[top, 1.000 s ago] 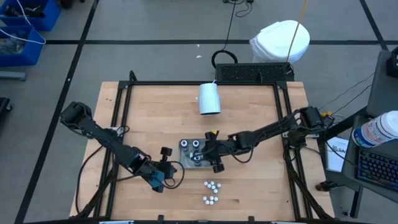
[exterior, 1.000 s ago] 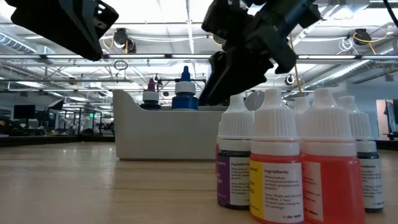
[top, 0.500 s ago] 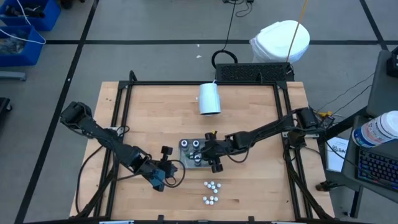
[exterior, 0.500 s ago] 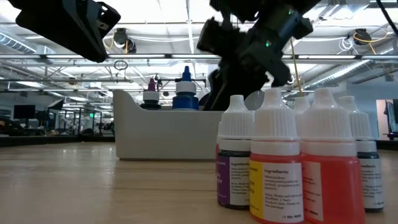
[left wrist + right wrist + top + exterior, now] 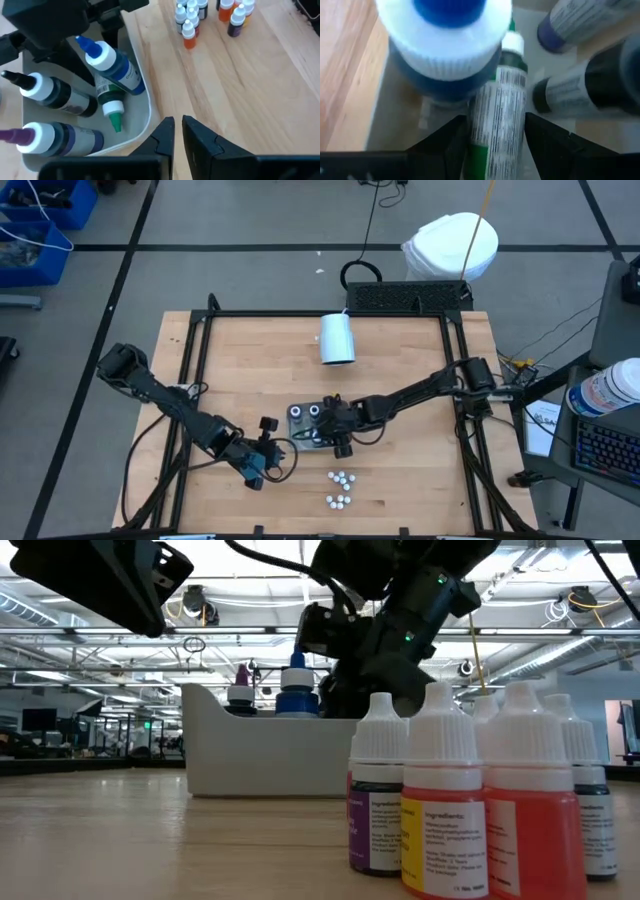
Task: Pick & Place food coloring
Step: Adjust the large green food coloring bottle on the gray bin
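A grey tray [image 5: 293, 418] near the table's middle holds larger food coloring bottles: a blue-tipped one [image 5: 112, 67] upright, a black-tipped one [image 5: 52, 92] and a purple-tipped one [image 5: 47, 137] also upright. My right gripper [image 5: 328, 429] reaches into the tray, part open around a green-tipped bottle [image 5: 111, 105]. Two clusters of small white-capped bottles [image 5: 340, 478] [image 5: 338, 501] stand on the wood nearer the front edge. My left gripper [image 5: 272, 448] is slightly open and empty, just left of the tray above the table. My right gripper has the green-tipped bottle's labelled body [image 5: 495, 105] between its two open fingers [image 5: 447, 142], toward the base end. The fingers lie along the bottle, whose white collar and green tip [image 5: 512, 42] point away from them. The bottle is tilted, tip end [image 5: 116, 122] low in the tray beside the blue-tipped bottle.
A white cup [image 5: 337, 338] lies on its side toward the table's far edge. A black frame [image 5: 190, 380] rims the table. Bare wood lies between the tray and the small bottles [image 5: 460, 810], which stand close in front of the low camera.
My right gripper has moved down, from above the tray into it, next to the blue-tipped bottle.
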